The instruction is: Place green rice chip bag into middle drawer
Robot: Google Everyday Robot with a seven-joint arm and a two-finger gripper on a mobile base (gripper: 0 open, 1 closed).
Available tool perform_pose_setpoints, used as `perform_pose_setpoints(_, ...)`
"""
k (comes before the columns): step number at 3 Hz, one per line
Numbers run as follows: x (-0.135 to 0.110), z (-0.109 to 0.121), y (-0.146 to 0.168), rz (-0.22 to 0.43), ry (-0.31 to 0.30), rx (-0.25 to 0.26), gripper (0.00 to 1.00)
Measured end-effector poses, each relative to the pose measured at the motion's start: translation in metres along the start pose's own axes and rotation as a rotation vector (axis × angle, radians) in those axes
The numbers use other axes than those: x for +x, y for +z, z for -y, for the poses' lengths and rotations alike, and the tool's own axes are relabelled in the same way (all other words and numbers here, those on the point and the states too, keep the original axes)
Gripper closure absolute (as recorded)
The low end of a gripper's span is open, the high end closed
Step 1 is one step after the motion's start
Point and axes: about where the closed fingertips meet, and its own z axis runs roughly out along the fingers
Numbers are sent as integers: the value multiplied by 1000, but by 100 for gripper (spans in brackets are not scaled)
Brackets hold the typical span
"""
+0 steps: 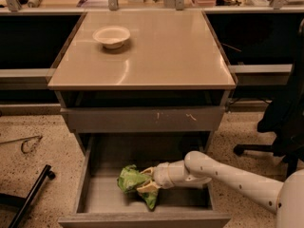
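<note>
Down low, the middle drawer (pixel 101 196) stands pulled out from the cabinet, a wide shallow grey tray with low side walls and a smooth floor. Directly above the drawer sits a closed grey drawer front (pixel 142 119) with pale scratch marks, and above that the tan, glossy surface (pixel 166 56), where a round white bowl (pixel 112 36) rests toward the back left. To the left of the drawer, on the speckled floor (pixel 47 160), lie a black bar (pixel 31 193) and a thin bent wire (pixel 27 143). To the right of the drawer stands a dark chair (pixel 285 113) on a wheeled base. Nothing blocks the drawer's open top.

The white, rounded arm (pixel 228 175) reaches in over the drawer's right wall. Its gripper (pixel 145 184) hangs low inside the drawer, near the middle of the floor, with pale fingers (pixel 148 186) opening around the green rice chip bag (pixel 128 178). The bag is crumpled, shiny foil in bright green with darker patches. It bulges out to the left of the gripper, and a corner droops below the fingers toward the drawer floor; whether it touches the floor cannot be told.
</note>
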Motion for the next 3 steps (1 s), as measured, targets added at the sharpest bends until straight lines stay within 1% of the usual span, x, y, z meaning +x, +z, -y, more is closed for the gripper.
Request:
perform_pose_setpoints(2, 0, 0, 0, 0, 0, 0, 17)
perform_pose_setpoints(3, 0, 0, 0, 0, 0, 0, 0)
